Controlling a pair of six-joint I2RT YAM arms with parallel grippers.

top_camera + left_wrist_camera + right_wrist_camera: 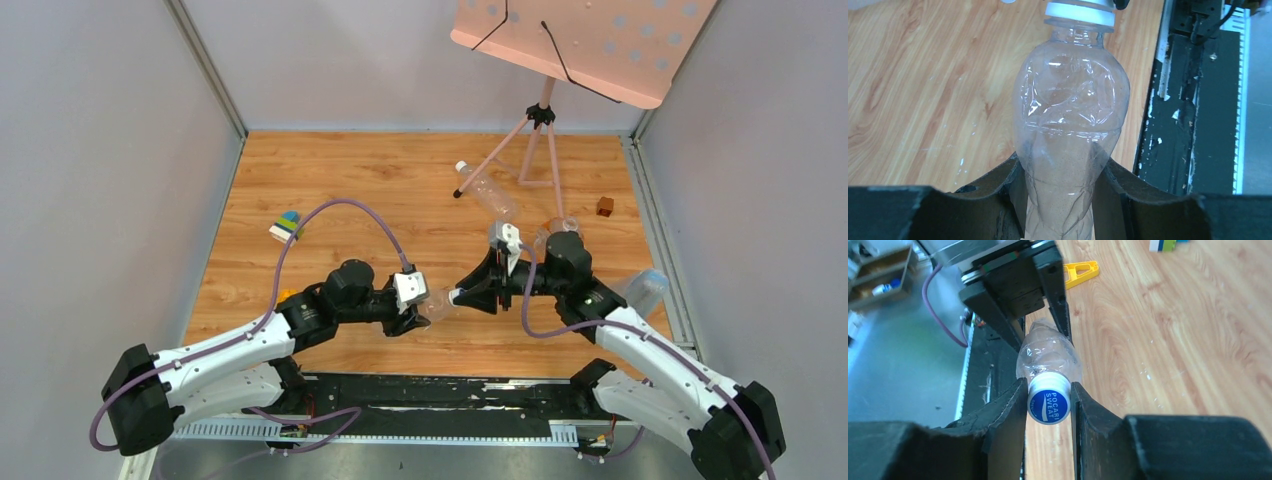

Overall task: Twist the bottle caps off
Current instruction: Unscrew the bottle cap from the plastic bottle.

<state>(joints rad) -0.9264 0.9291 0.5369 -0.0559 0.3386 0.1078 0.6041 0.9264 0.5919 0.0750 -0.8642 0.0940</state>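
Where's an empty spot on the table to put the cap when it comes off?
Bare wood lies at the far left, behind the striped blocks, and in the middle between those blocks and the lying bottle. The right side is crowded: stand legs, brown cube, another bottle. Front middle: the held bottle and its blue-topped cap.

Left arm [225, 352] and right arm [650, 358] point at each other, jaws clamped.

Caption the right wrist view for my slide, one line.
Right gripper clamps the blue-topped cap of a clear bottle held by the left gripper over the wooden table.
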